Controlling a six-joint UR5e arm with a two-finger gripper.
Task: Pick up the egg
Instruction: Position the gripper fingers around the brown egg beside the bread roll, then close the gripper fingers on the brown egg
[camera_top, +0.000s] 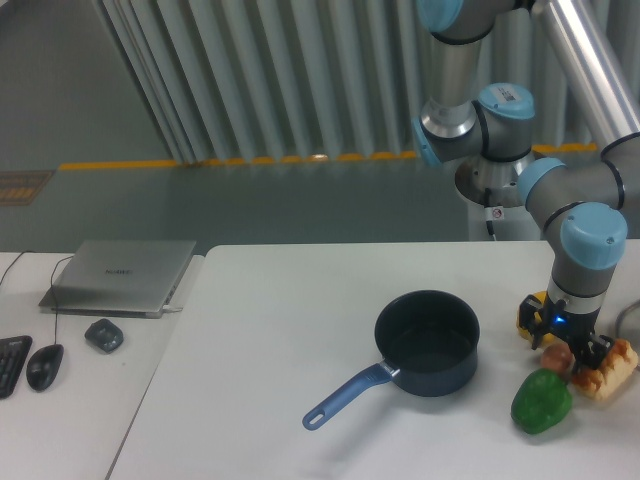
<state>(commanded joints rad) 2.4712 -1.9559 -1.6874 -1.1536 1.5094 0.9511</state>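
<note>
Gripper (562, 350) is reaching down at the table's (280, 330) right edge, fingers clenching the egg (556, 357), which is sitting between the green pepper (541, 401) and the bread roll (606, 370)

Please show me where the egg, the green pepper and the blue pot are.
egg (557, 356), fixed camera, its visible top under the gripper.
green pepper (541, 401), fixed camera, middle of its body.
blue pot (428, 368), fixed camera, front wall.
</note>
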